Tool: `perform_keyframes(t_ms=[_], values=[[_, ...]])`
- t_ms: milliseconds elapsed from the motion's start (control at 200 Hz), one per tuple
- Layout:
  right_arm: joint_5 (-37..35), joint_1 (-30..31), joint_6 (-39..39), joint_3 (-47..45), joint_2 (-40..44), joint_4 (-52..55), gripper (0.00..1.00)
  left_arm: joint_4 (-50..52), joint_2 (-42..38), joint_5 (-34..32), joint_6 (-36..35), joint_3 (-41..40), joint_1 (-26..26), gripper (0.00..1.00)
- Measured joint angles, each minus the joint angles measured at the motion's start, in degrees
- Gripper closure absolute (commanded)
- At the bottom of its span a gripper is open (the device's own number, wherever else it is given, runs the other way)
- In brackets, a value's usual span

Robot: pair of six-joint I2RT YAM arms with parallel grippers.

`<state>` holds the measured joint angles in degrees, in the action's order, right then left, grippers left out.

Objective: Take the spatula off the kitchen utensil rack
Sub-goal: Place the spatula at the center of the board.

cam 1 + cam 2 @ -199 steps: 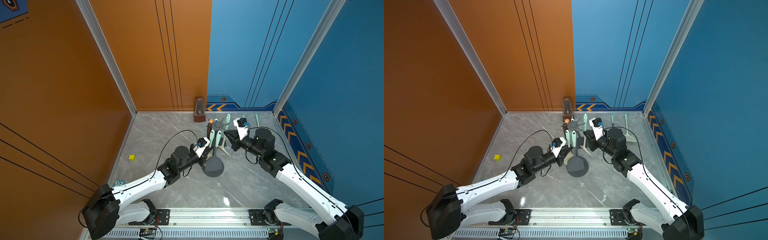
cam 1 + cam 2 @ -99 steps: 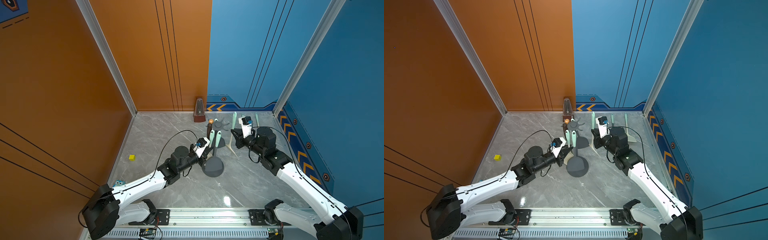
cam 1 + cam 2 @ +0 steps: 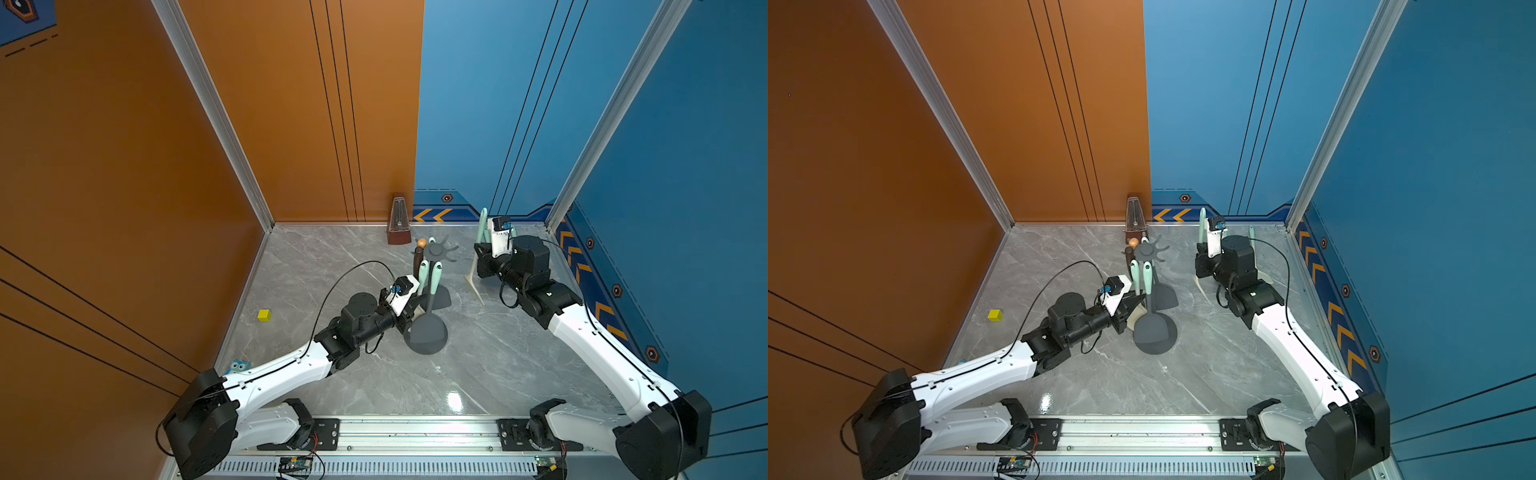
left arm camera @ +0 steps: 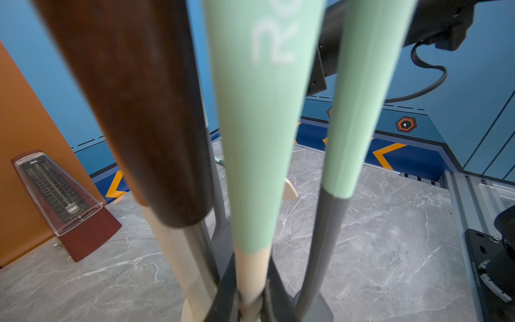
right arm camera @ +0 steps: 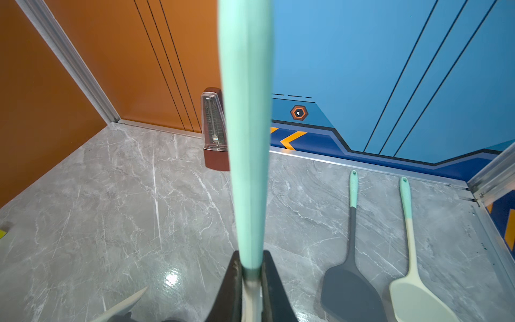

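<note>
Right gripper (image 5: 252, 278) clasps mint-handled cream spatula (image 5: 245, 139) clear of dark grey star-crowned rack (image 3: 435, 250); left gripper (image 4: 252, 295) apparently pinches a hanging utensil (image 4: 256, 139).

Marble tabletop (image 3: 478, 374) — rack (image 3: 428, 334), metronome (image 3: 399, 222), cube (image 3: 264, 315)

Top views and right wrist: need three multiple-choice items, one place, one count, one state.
1. The metronome stands: A) against the back wall B) by the front rail C) by the right wall.
2. Utensils lying flat on the table: A) none B) two C) four.
3. The right tool is: A) open B) shut on a mint-handled spatula C) shut on nothing.
Key: A, its base meets that wall; B, a grey one and a cream one lie side by side; B, the handle sits pinched, clear of the rack.
</note>
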<state>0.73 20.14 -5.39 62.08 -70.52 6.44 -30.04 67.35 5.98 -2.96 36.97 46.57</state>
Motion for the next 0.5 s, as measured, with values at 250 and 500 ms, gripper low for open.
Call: perform_keyframes(t_ms=[250,500], values=[[-1.1,-1.8,-2.4,9.9,-7.1,4.8,1.00,-0.1,-0.3,0.0,0.0,-0.3,0.0,0.89],[-2.6,-2.1,-3.3,19.7,-13.7,9.0,1.00,-0.2,-0.6,0.0,0.0,-0.6,0.0,0.89]])
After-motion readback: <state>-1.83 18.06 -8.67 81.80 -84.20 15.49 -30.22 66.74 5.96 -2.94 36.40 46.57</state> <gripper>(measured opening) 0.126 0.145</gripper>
